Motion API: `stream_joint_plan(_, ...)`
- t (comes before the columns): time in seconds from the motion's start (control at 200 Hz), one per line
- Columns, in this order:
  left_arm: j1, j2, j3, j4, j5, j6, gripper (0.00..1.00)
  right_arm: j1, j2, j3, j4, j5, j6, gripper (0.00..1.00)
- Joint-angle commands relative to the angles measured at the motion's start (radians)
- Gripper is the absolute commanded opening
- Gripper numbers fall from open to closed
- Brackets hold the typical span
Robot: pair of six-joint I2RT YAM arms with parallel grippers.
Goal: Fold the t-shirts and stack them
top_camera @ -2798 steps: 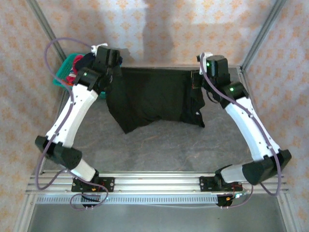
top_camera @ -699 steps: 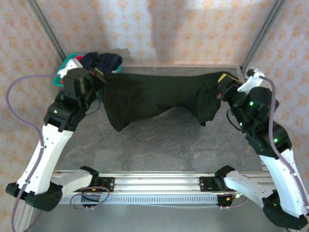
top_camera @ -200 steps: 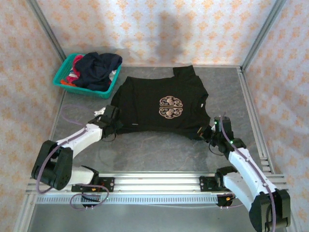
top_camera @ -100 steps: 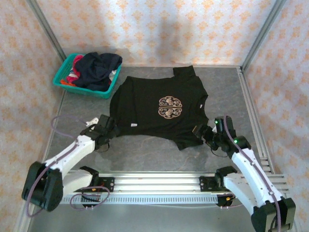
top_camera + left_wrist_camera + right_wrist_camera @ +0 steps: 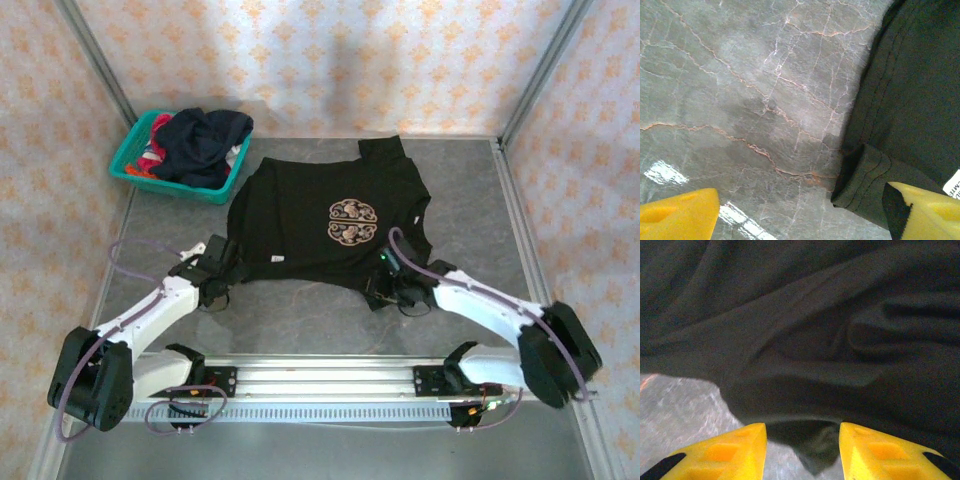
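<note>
Overhead first. The black t-shirt (image 5: 300, 205) lies spread flat, chest up, in the middle of the grey worktop (image 5: 300, 315), with its tan emblem (image 5: 350, 222) showing and a small white tag (image 5: 274, 259) near the near-left hem. At the far left corner is the teal basket (image 5: 128, 172), and a navy shirt (image 5: 205, 135) is heaped in it over some red-pink cloth (image 5: 155, 155). Both arms reach low across the worktop. The left hand (image 5: 222, 265) sits at the shirt's near-left corner. The right hand (image 5: 385, 290) sits at the near-right hem.

Left wrist camera. The left hand (image 5: 800, 200) is spread wide. One yellow finger (image 5: 680, 215) is over bare marble and the other is at the cloth edge. The shirt (image 5: 910, 100) lies along the right, with its hem corner doubled under just beside that finger. The marbled worktop (image 5: 740, 100) takes up the rest of the view.

Right wrist camera. The right hand (image 5: 802, 440) has its fingers (image 5: 725, 450) apart at a narrower gap. A rumpled corner of the shirt (image 5: 800, 315) lies between them and is not clamped. A patch of worktop (image 5: 675, 405) shows at lower left.
</note>
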State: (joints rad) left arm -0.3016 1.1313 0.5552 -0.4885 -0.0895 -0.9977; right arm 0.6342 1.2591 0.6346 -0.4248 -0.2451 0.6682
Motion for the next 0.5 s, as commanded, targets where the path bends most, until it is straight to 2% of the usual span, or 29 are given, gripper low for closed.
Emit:
stream_joint_plan(0.0, -0.01, -0.009, 0.033, -0.01, -0.02, 0.0, 0.85, 0.019, 0.089, 0.049, 0.082, 0.041, -0.038, 0.42)
stream_joint_plan(0.15, -0.01, -0.022, 0.026, -0.027, -0.022, 0.004, 0.85, 0.068, 0.178, 0.07, 0.081, 0.006, -0.034, 0.28)
stream_joint_plan(0.26, -0.011, -0.029, 0.034, -0.042, -0.023, 0.009, 0.85, 0.118, 0.159, 0.033, 0.067, -0.008, 0.009, 0.17)
stream_joint_plan(0.38, -0.01, -0.017, 0.06, -0.066, -0.007, 0.034, 0.85, 0.167, 0.107, -0.024, 0.044, -0.024, 0.066, 0.15)
stream_joint_plan(0.495, -0.031, 0.023, 0.104, -0.082, 0.01, 0.058, 0.78, 0.191, 0.058, -0.061, 0.016, -0.035, 0.101, 0.13)
